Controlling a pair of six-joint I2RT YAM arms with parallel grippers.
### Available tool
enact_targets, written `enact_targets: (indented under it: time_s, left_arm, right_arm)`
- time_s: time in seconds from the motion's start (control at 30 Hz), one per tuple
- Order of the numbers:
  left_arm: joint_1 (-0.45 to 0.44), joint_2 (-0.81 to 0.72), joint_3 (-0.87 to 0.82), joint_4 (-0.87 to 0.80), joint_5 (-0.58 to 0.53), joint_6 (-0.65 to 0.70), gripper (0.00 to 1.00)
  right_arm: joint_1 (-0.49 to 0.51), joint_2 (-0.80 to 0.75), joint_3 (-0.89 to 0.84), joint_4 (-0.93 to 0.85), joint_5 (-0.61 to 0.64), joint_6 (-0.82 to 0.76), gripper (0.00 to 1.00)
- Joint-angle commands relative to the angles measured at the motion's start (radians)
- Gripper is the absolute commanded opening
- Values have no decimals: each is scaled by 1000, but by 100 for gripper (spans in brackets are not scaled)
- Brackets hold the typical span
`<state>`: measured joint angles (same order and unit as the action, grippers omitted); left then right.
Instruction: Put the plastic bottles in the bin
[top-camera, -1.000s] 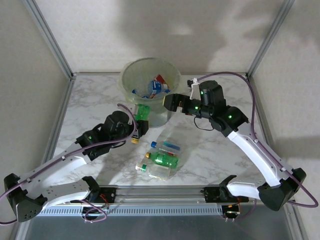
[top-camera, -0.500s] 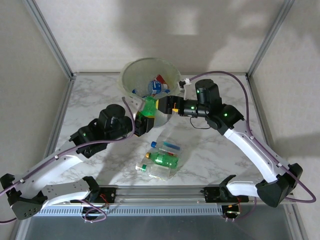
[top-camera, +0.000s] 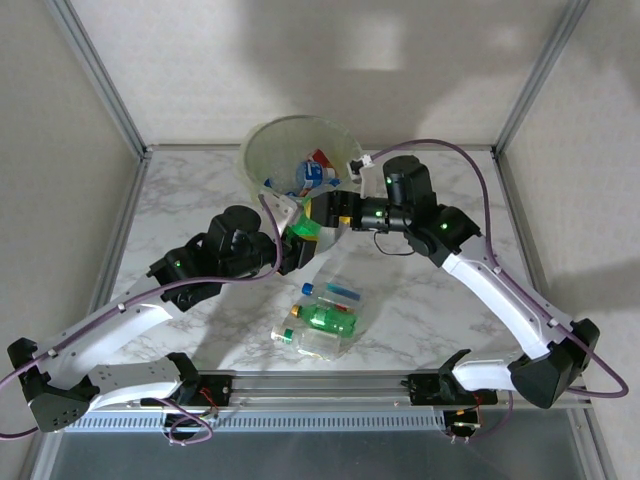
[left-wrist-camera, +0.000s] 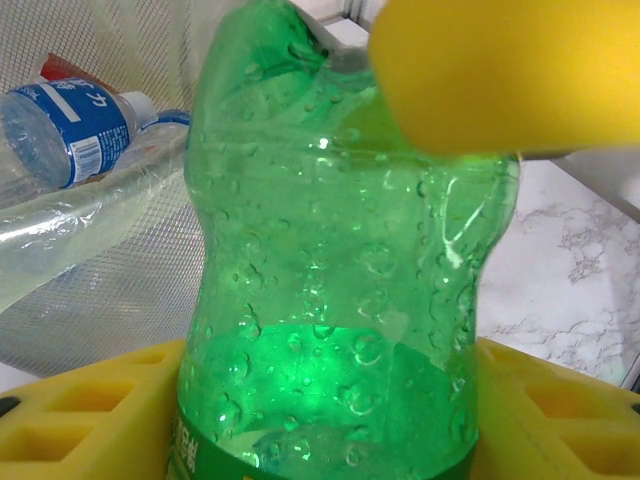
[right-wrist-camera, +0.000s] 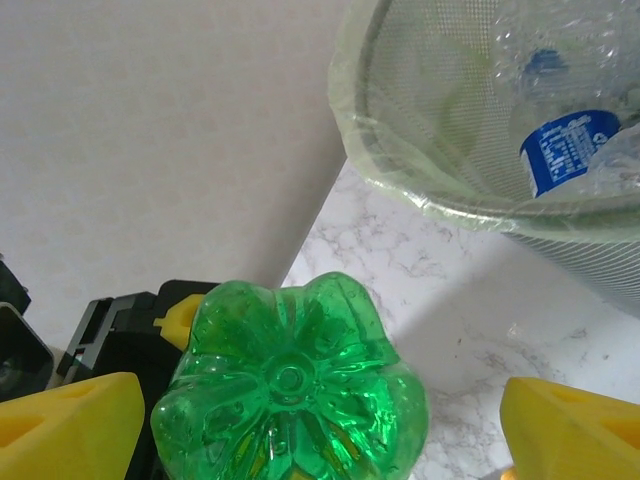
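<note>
As you look down from the overhead camera, note the white marble-patterned counter (top-camera: 180, 200) that carries everything. The round translucent pale-green plastic bin (top-camera: 275, 140), lined with a thin bag, stands at its far middle. Both arms reach toward the near side of the bin and meet just in front of its rim.

Your left tool (top-camera: 296, 234) is clenched on the green clear plastic bottle (top-camera: 303, 227). In the left wrist view its yellow fingers (left-wrist-camera: 90, 410) press on either side of the bottle's lower body, by the label band. The bottle is held off the counter, tilted, with its lobed base facing the right arm. It sits just beside the bin's near wall, not inside the bin.

Your right tool (top-camera: 327, 208) is released, with its jaws spread wide to either side of the bottle's base. In the right wrist view one finger sits close by the base and the other stands well apart from it. Whether the nearer finger touches the bottle, you cannot tell.

Several bottles lie inside the bin, among them a clear plastic bottle with a blue label (right-wrist-camera: 568, 150).

On the counter between the two arms, nearer their bases, a loose cluster of small plastic bottles (top-camera: 322, 318) lies flat, the bottles touching one another. One is green and the others are clear, with blue and orange caps.
</note>
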<state>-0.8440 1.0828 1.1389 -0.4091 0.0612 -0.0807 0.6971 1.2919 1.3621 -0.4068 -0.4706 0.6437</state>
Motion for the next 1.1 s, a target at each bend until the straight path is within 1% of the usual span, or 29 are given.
enact_targets:
  time_s: [0.0,0.1,0.37,0.47,0.57,0.7,0.77,0.87,1.0,1.07]
  left_arm:
    - [-12,-1,38,0,15,27,60]
    - [-12,2,35,0,20,27,60]
    - [-12,-3,22,9,9,22,60]
    - [-13,-4,18,16,-2,19,61]
    - [-13,-4,16,22,-20,15,64]
    - [-12,-10,7,36,-48,6,73]
    - [-12,-13,0,43,-62,0,82]
    - [-12,-22,-4,53,-98,-16,99]
    - [1,-75,-17,104,-159,-62,99]
    - [16,-110,-25,136,-197,-99,99]
  right_arm:
    - [25,5,19,32,-25,-1,91]
    - [33,10,11,43,-28,5,90]
    - [36,4,-4,48,-4,13,76]
    - [37,4,-6,45,4,13,71]
    - [36,1,-4,40,17,14,67]
    - [36,-9,-3,31,49,13,64]
    - [37,-19,-4,35,67,17,63]
    - [34,-39,1,54,117,34,62]
    - [3,-62,12,145,179,101,63]
    - [-40,-64,15,214,203,157,65]
